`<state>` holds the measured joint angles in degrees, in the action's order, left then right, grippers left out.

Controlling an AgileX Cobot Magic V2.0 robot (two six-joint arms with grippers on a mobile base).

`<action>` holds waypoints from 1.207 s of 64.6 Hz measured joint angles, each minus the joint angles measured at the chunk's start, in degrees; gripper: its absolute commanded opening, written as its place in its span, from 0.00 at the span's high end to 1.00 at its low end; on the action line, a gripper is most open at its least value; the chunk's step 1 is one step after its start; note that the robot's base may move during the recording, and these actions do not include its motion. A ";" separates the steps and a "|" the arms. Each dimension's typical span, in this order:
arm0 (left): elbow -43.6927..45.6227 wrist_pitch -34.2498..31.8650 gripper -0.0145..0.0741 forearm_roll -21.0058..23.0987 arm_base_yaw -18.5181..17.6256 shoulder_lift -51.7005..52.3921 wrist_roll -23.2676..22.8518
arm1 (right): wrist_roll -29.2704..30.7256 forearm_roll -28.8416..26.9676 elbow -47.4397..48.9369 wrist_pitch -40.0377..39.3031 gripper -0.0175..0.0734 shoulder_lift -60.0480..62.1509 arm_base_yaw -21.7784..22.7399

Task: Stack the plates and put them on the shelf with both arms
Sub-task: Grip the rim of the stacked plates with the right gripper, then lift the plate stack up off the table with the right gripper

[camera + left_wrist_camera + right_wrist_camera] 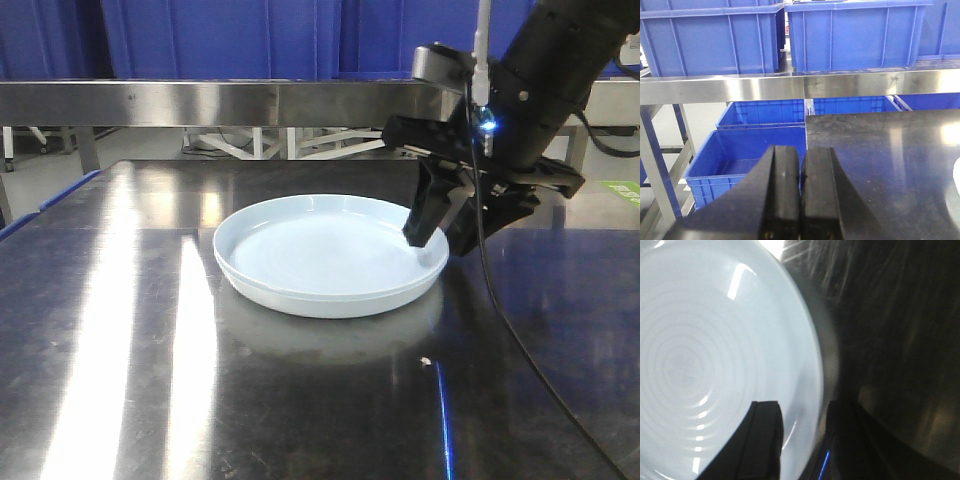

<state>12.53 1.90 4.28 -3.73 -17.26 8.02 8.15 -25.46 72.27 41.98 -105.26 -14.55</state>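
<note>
A pale blue-white plate (320, 255) lies on the steel table (150, 400); I cannot tell whether a second plate sits under it. My right gripper (437, 243) is open and straddles the plate's right rim. One finger is inside the dish and the other outside. In the right wrist view the plate (705, 350) fills the left side, with its rim in the gap of the gripper (802, 407). My left gripper (801, 150) is shut and empty over the table's left edge. A sliver of plate (957, 175) shows at far right.
A stainless shelf rail (200, 100) runs across behind the table, and also shows in the left wrist view (765, 87). Blue bins (850, 35) stand on it, and more blue bins (740, 155) sit below, left of the table. A black cable (510, 320) trails from the right arm.
</note>
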 measured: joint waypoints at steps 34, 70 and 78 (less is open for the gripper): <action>0.00 0.00 0.74 0.00 0.00 0.00 0.00 | -0.32 -0.68 0.11 -1.27 0.75 -0.95 -0.32; 0.00 0.00 0.74 0.00 0.00 0.00 0.00 | -0.32 10.50 -3.22 -16.15 0.74 9.36 0.01; 0.00 0.00 0.74 0.00 0.00 0.00 0.00 | -0.32 11.56 -6.87 -23.24 0.74 14.69 1.34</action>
<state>12.53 1.90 4.28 -3.73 -17.26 8.02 7.82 -13.91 65.40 18.74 -90.57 -13.20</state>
